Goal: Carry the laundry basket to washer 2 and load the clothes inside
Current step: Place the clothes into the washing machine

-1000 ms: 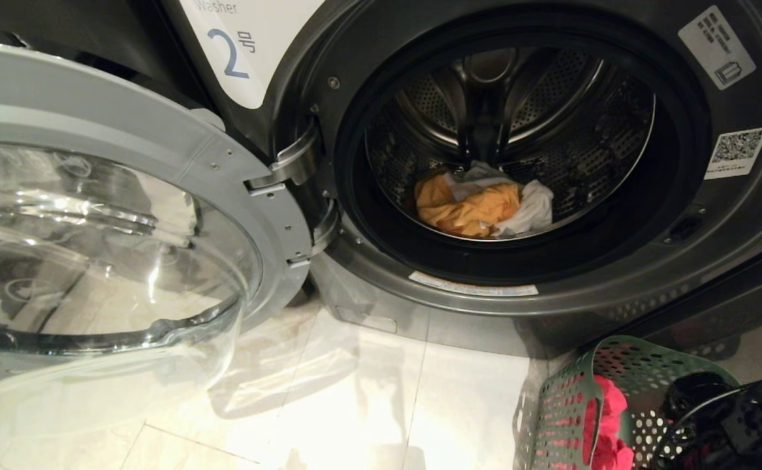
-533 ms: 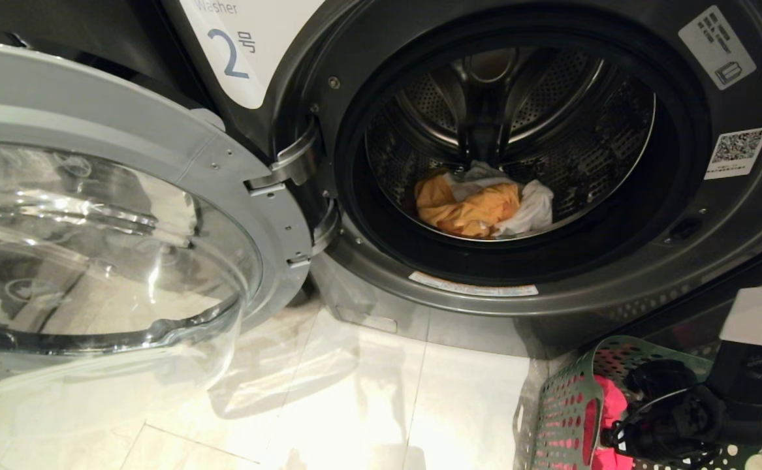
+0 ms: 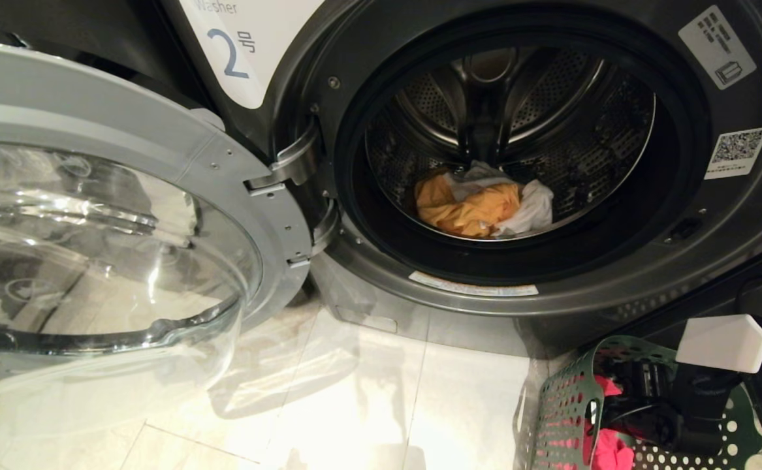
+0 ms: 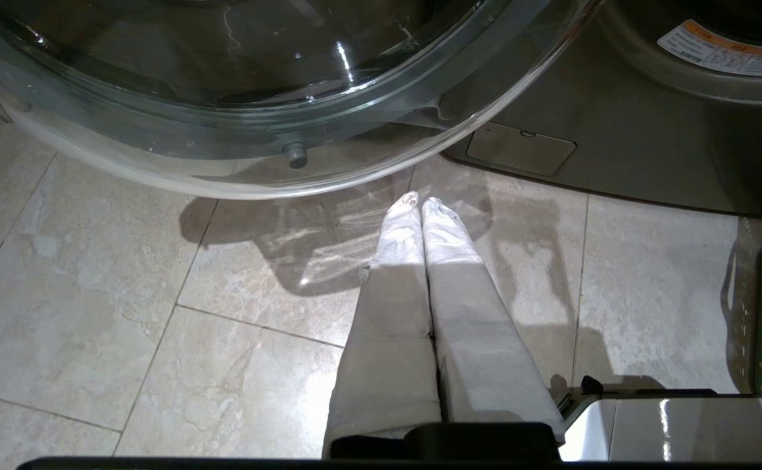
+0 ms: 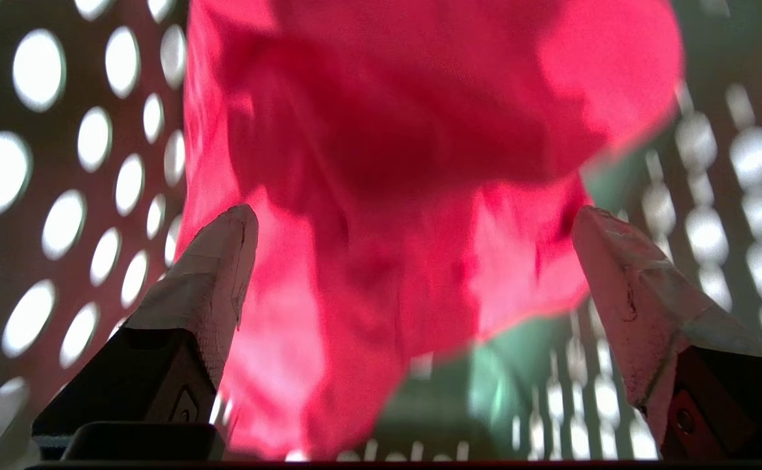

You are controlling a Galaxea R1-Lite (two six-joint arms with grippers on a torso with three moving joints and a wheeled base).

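Washer 2 (image 3: pixel 616 287): dark grey front-loader, standing before me with its round glass door (image 3: pixel 93 261) swung fully open to my left. A white label (image 3: pixel 240 49) bearing a blue "2" is showing on the front panel beside the hinge.

Drum (image 3: pixel 511 124): perforated steel, lying open to view. A yellow-orange garment (image 3: pixel 465 209) and a white garment (image 3: pixel 534 205) are resting together at its bottom.

Laundry basket (image 3: pixel 567 398): dark green, perforated, sitting on the tiled floor (image 3: pixel 367 405) just in front of the washer's lower right corner. A red-pink garment (image 5: pixel 407 196) is lying inside it, showing through the holes in the basket wall.

My right gripper (image 5: pixel 413 219): I am reaching it down into the basket, with the arm entering from the right edge of the head view. I am holding its fingers (image 5: pixel 214 261) spread wide, one on each side of the red-pink cloth, which fills the space between them. The fingers are not closing on the fabric; whether the tips are brushing it I cannot tell.

My left gripper (image 4: pixel 420 203): I am keeping its two white-wrapped fingers pressed together, holding nothing, hanging above the floor tiles just below the open door's glass bowl.
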